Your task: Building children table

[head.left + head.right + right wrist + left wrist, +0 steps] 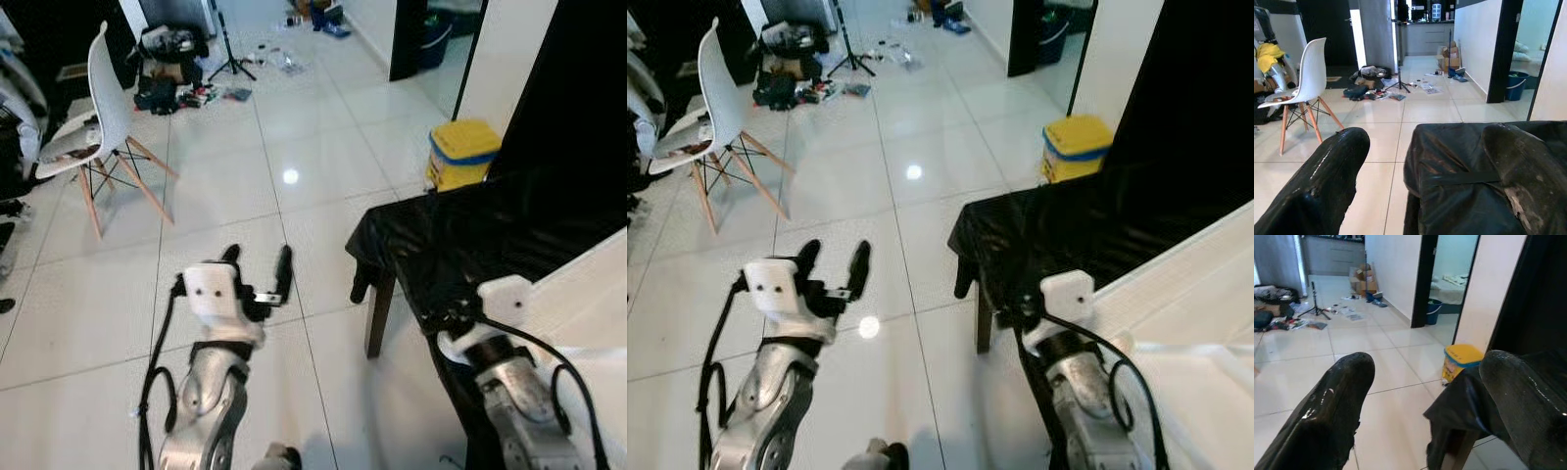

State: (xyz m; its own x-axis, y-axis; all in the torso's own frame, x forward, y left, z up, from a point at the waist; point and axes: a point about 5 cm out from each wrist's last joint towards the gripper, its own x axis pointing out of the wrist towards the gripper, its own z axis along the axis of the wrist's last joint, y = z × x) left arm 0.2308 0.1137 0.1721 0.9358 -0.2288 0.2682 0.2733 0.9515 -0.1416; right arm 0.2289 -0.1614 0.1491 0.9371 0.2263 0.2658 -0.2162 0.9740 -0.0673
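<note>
your table (pixel 460 235) sits on the right of the scene, ahead of the right arm. it's draped in shiny black plastic sheeting that hangs over the edges in wrinkled folds, so you can't make out its top surface. one dark brown wooden leg (pixel 379 313) shows below the sheet at the near left corner, standing on the pale tiled floor (pixel 294 147).

your left gripper (pixel 257 269) is raised over bare floor, left of the table and apart from it, fingers spread with nothing between them. in the left wrist view the two black fingertips (pixel 1332 406) frame the table's covered corner and a yellow bucket (pixel 1460 361) with a blue band beyond it.

your right gripper (pixel 1425 186) is at the near edge of the table, held a little above the black sheet. its fingers are spread too, and empty; the right wrist view looks out across the sheet's wrinkled top between them. in the head views the white wrist housing (pixel 505 299) sits just over the sheet, and the fingers are hard to tell from the black plastic.

a white panel (pixel 588 284) lies on the near right, on top of the table. farther left stands a white chair (pixel 103 117) with wooden legs. a tripod (pixel 227 49) and scattered clutter lie on the far floor.
</note>
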